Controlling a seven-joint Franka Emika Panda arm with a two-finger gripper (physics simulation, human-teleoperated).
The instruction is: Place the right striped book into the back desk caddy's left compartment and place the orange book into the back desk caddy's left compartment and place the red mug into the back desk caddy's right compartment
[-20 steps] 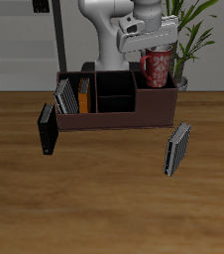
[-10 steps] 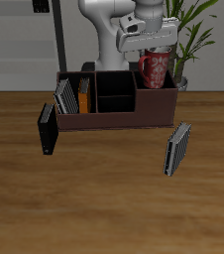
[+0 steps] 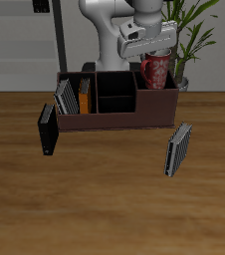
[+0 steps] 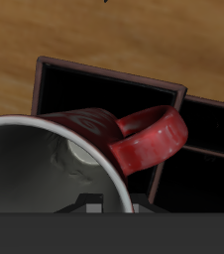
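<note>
The red mug [image 3: 156, 68] is held by the claw [image 3: 147, 45], gripped at its rim, above the right compartment [image 3: 155, 101] of the back desk caddy [image 3: 114, 120]. The left striped book [image 3: 65, 98] and the orange book [image 3: 84, 98] are seen standing in the left compartment [image 3: 73, 100]. Another striped book [image 3: 178, 149] is left upright on the desk [image 3: 112, 209], nearer its front edge.

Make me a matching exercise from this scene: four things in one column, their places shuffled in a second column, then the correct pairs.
Things:
1. red mug
2. orange book
3. plain black book
4. paler striped book

Places:
A. standing on the table in front of the back desk caddy's book end
B. upright inside the caddy's end section
C. held by the claw above the caddy's other end
D. standing alone on the table, nearer the front edge

Pairs: 1-C, 2-B, 3-A, 4-D
</note>
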